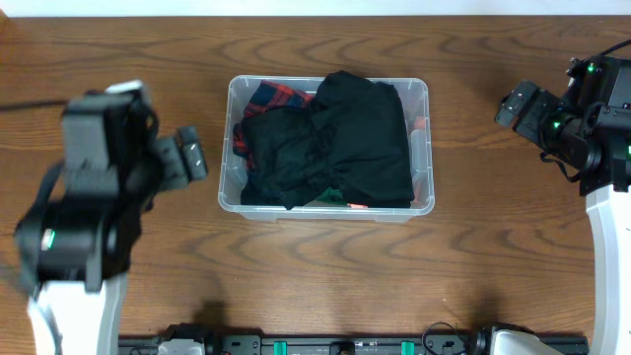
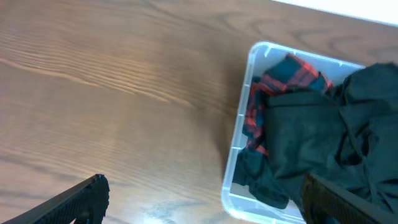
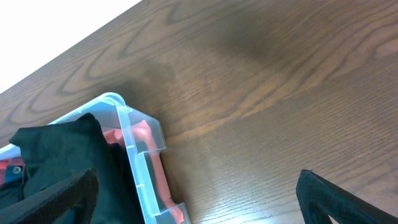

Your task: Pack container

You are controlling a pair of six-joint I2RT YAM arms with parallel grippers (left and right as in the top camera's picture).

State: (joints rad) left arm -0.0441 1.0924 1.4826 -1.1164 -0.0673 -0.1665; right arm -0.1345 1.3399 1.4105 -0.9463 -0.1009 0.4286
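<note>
- Left arm [image 1: 94, 187], left of frame: black housings, white lower link, one green LED [image 1: 47, 237].
- Thin black cable [image 1: 30, 103] at its upper end.
- Right arm [image 1: 592, 108], right edge: same black-over-white build, green status lights [image 1: 555, 124].
- Wrist views: left fingers [image 2: 74, 202] and right fingers [image 3: 342, 199] are matte black, in the bottom corners.

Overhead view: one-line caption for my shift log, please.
Clear container packed with black clothing over a red plaid garment on the wooden table, left gripper and right gripper flanking it.
</note>
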